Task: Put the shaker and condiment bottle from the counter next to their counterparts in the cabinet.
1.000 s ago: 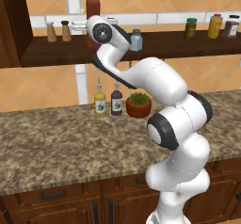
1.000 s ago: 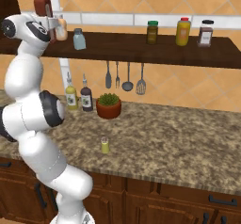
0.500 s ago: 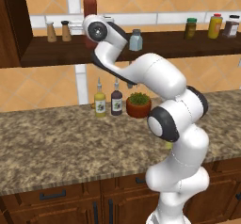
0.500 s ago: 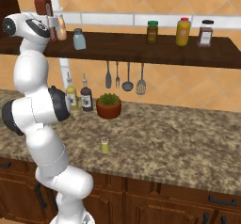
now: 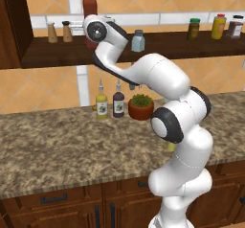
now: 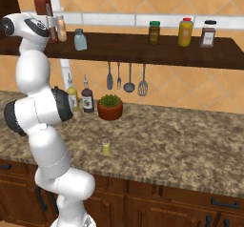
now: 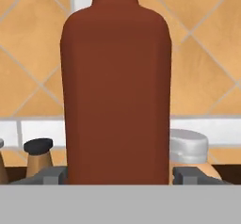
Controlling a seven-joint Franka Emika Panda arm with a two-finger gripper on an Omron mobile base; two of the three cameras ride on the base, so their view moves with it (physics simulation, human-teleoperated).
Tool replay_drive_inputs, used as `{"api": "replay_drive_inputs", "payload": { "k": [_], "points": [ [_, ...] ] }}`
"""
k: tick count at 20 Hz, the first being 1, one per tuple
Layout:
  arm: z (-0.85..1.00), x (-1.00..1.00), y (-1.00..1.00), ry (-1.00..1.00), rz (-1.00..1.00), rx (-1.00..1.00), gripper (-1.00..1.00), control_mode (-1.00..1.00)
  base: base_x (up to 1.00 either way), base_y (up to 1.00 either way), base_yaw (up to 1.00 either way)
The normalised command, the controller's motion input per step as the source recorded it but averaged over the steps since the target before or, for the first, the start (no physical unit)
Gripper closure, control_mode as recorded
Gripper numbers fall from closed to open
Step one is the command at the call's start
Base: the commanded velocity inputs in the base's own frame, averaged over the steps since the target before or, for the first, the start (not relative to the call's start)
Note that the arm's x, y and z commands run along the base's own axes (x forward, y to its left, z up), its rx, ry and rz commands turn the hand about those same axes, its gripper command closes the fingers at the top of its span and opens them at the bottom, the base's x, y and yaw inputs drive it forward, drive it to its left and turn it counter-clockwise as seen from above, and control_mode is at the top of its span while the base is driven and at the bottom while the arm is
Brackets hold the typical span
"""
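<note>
Arm stretched up to the cabinet [image 5: 158, 47], gripper [image 7: 120, 175] level at the condiment bottle [image 7: 116, 86] standing on the shelf. Fingers [image 7: 52, 175] flank its base, apparently apart from it, so open. Shaker [image 6: 106, 147] on counter [image 6: 190, 145], at 5 o'clock from the plant pot [image 6: 110, 108].

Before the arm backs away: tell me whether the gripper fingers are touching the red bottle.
Apart. In the hand view, the grey fingertips stand on either side of the red bottle with a narrow sliver of background visible between each tip and the bottle's sides.
</note>
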Motion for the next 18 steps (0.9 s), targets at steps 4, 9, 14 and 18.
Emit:
{"api": "replay_drive_inputs", "payload": {
  "k": [4, 9, 14, 18],
  "points": [
    [0.02, -0.43, 0.00, 0.00, -0.07, 0.02, -1.00, -1.00, 0.00, 0.00, 0.00],
    [0.00, -0.78, 0.00, 0.00, -0.04, 0.00, -1.00, -1.00, 0.00, 0.00, 0.00],
    [0.09, -0.93, -0.18, 0.00, -0.01, 0.00, -1.00, -1.00, 0.00, 0.00, 0.00],
    [0.01, -0.96, -0.78, -0.12, 0.02, 0.00, -1.00, -1.00, 0.00, 0.00, 0.00]
  ]
}}
